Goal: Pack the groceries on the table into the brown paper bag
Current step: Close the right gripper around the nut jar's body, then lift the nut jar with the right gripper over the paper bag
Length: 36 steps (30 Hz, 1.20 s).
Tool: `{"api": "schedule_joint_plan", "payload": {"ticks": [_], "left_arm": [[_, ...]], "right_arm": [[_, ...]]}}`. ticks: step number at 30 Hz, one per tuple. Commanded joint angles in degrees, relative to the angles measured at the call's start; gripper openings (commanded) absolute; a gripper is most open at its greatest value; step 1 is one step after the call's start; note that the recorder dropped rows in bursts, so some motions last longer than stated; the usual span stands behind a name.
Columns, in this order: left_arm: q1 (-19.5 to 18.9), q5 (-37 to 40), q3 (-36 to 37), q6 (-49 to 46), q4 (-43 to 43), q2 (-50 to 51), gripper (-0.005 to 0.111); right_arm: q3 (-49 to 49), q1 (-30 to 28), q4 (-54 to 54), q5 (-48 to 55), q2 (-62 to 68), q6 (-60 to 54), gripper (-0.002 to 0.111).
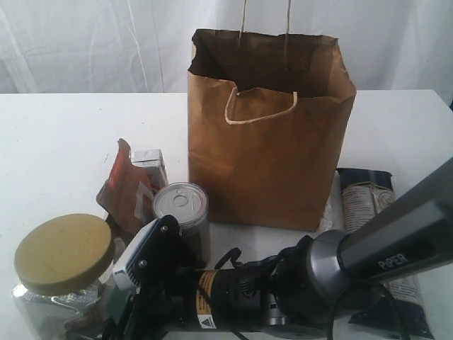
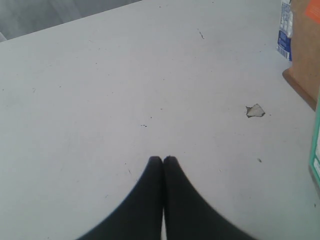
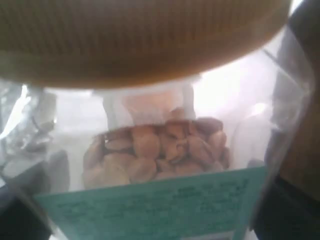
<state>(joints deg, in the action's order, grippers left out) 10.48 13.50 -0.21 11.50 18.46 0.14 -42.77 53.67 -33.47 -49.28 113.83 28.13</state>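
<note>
White curtain behind the white table (image 1: 56,134), brown paper bag (image 1: 269,149) upright mid-table, right arm stretched low across the front, right gripper (image 1: 131,297) at the clear jar with mustard lid (image 1: 64,255), its clasp firm around the jar, nuts (image 3: 155,150) seen only by its wrist view, left gripper (image 2: 163,159) pressed together over bare tabletop near a pale flake (image 2: 255,110)

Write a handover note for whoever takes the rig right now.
Left pincer: shut, empty, over the table.
Right pincer: reaches across, fingers flanking the clear jar; jar gripped.
In the exterior view, left of the brown paper bag: tin can, foil pouch, carton; right of it: pasta packet.
Done: nothing visibly packed.
Left: all five; yellow bottle not in view.
</note>
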Motion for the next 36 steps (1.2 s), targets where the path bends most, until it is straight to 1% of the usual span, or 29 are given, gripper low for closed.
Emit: {"api": "schedule_joint_plan", "payload": {"ticks": [1, 8, 10, 11, 14, 21, 23, 25, 28, 30, 36], "left_arm": [[-0.2, -0.18, 0.21, 0.19, 0.01, -0.14, 0.0], [-0.2, -0.18, 0.21, 0.19, 0.01, -0.14, 0.0], [-0.2, -0.18, 0.21, 0.19, 0.01, -0.14, 0.0], [-0.2, -0.18, 0.21, 0.19, 0.01, -0.14, 0.0], [-0.2, -0.18, 0.21, 0.19, 0.01, -0.14, 0.0], [-0.2, -0.18, 0.21, 0.19, 0.01, -0.14, 0.0], [-0.2, -0.18, 0.21, 0.19, 0.01, -0.14, 0.0], [-0.2, -0.18, 0.21, 0.19, 0.01, -0.14, 0.0], [-0.2, -0.18, 0.21, 0.19, 0.01, -0.14, 0.0], [-0.2, -0.18, 0.21, 0.19, 0.01, -0.14, 0.0], [-0.2, -0.18, 0.21, 0.19, 0.01, -0.14, 0.0]], "right_arm": [[-0.05, 0.08, -1.29, -1.09, -1.56, 2.73, 0.0], [-0.05, 0.08, -4.86, -0.6, -2.02, 2.62, 0.0], [-0.05, 0.08, -7.17, -2.93, -3.86, 2.62, 0.0], [-0.05, 0.08, -7.28, -3.1, -4.72, 2.62, 0.0], [-0.05, 0.08, -7.18, 1.19, -5.94, 2.62, 0.0], [-0.05, 0.49, -7.15, -0.51, -8.21, 3.2, 0.0], [-0.05, 0.49, -7.15, -0.51, -10.24, 4.66, 0.0], [-0.05, 0.49, -7.3, -0.16, -10.79, 9.07, 0.0], [-0.05, 0.49, -7.99, 0.46, -10.89, 11.01, 0.0], [-0.05, 0.49, -7.89, 0.0, -12.66, 11.01, 0.0], [-0.05, 0.49, -6.84, 4.71, -20.25, 11.81, 0.0]]}}
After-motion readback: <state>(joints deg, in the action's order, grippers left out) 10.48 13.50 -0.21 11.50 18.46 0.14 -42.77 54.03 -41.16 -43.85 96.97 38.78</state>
